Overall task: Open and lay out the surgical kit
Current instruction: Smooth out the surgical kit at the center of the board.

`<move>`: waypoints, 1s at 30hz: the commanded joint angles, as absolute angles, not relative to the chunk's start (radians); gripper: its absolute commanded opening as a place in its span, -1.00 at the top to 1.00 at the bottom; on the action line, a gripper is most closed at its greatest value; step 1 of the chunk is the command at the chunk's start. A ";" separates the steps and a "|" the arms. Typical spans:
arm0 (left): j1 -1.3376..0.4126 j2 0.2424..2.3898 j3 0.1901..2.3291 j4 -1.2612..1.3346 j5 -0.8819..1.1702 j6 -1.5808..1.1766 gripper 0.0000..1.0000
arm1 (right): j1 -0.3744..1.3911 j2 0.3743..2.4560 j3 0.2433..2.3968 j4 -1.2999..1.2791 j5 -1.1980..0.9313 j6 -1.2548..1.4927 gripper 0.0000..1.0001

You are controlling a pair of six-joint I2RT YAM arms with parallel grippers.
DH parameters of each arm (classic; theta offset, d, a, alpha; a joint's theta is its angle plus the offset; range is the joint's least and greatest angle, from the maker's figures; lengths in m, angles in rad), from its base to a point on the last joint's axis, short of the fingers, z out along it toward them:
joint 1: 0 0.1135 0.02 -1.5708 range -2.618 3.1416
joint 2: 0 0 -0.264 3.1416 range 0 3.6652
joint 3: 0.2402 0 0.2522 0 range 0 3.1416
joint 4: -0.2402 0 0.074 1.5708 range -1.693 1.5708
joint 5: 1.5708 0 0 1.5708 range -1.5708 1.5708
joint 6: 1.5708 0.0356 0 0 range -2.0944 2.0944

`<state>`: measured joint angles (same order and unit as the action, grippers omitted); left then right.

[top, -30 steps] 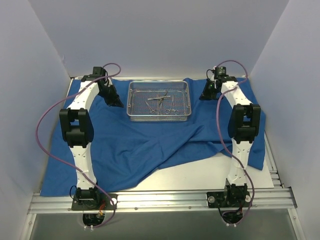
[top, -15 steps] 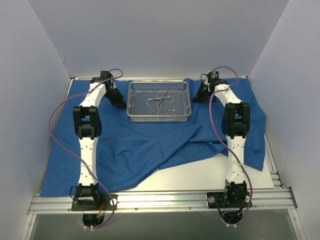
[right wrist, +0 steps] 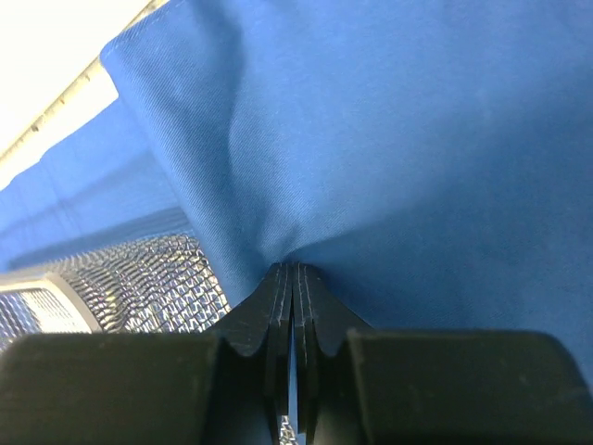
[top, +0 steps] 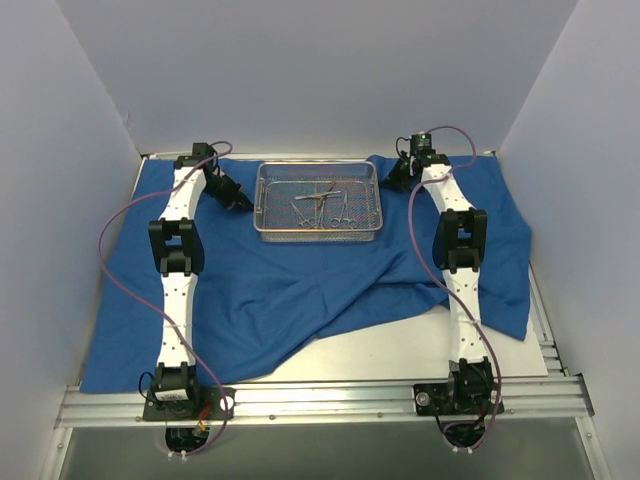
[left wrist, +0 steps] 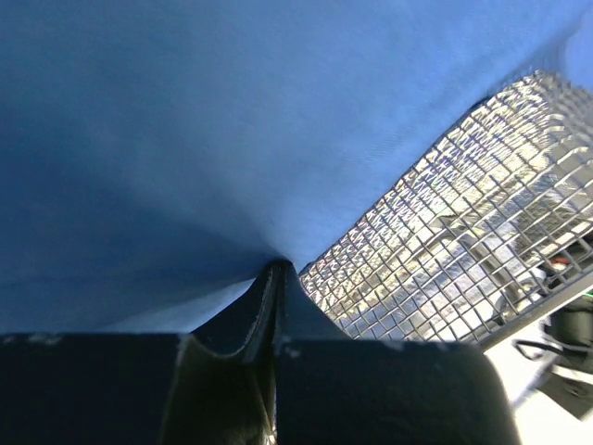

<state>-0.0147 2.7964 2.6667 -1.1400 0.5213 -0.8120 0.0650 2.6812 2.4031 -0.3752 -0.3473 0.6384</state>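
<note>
Two pinches on wrap (top: 280,290) | left gripper (left wrist: 276,270) | right gripper (right wrist: 293,270) | tray (top: 318,237) between

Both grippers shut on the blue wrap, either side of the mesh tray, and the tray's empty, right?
Not empty: the top external view shows steel instruments in the mesh tray. The left gripper and right gripper are shut on the blue wrap, either side.

Tray (top: 318,236) on cloth (top: 260,300) toward the back, instruments (top: 320,206) inside, seemingly overlapping, cloth on table (top: 420,350)
</note>
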 commanded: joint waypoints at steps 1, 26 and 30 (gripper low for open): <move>0.038 2.872 2.686 -1.114 0.492 -0.847 0.95 | 0.045 2.770 2.393 -0.502 -0.212 0.699 1.00; 0.114 2.648 2.596 -1.017 0.552 -0.756 0.95 | -0.117 2.651 2.505 -0.520 -0.293 0.468 0.98; 0.118 2.450 2.525 -1.074 0.474 -0.678 0.89 | -0.153 2.444 2.412 -0.581 -0.292 0.472 0.75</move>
<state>0.1055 2.6778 2.5286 -1.0695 0.5655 -0.7673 -0.1158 2.6656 2.4569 -0.4816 -0.3256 0.5056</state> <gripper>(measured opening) 0.046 0.097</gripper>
